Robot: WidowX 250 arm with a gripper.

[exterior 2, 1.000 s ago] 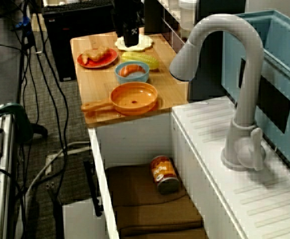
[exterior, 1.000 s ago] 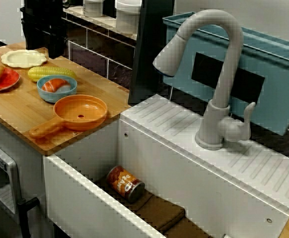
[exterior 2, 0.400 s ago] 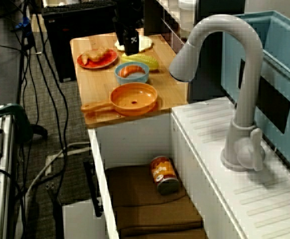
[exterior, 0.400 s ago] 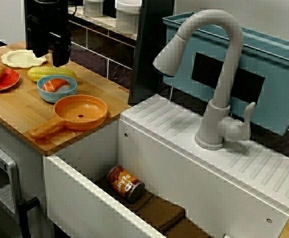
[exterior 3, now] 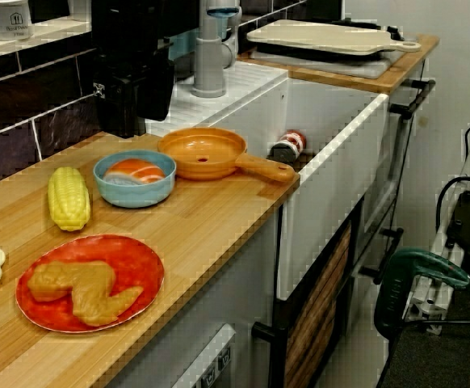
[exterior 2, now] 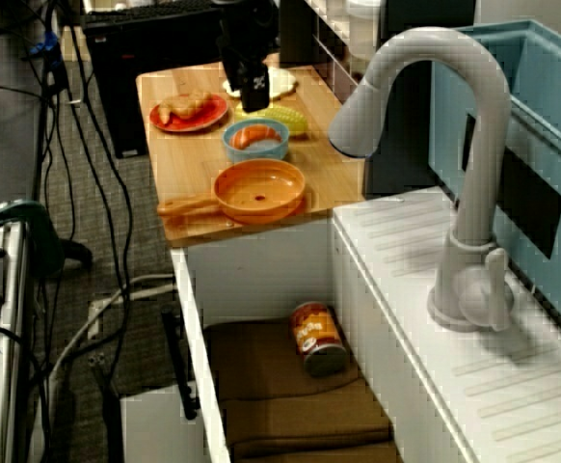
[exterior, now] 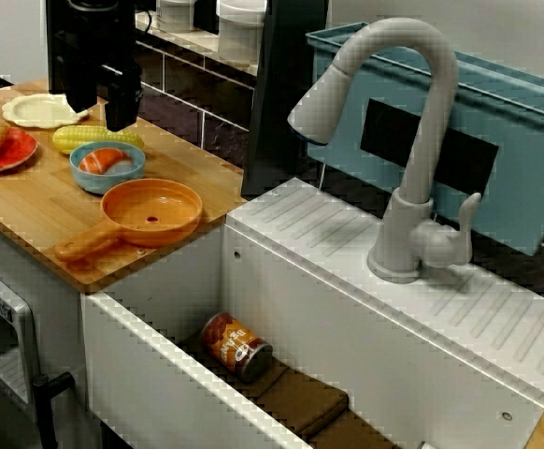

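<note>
Fingers (exterior: 121, 105) spread apart, empty, above corn (exterior: 97, 138) | blue bowl (exterior: 107, 166) just beside | orange pan (exterior: 152, 208), red plate (exterior: 1, 150) near

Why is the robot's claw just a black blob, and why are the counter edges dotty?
In the side view, the claw is black, so its detail vanishes, and the counter edge breaks into jagged dots. In the low view, the claw melts into the dark tiles behind it. In the view from above, the can lies shaded inside the sink.
</note>
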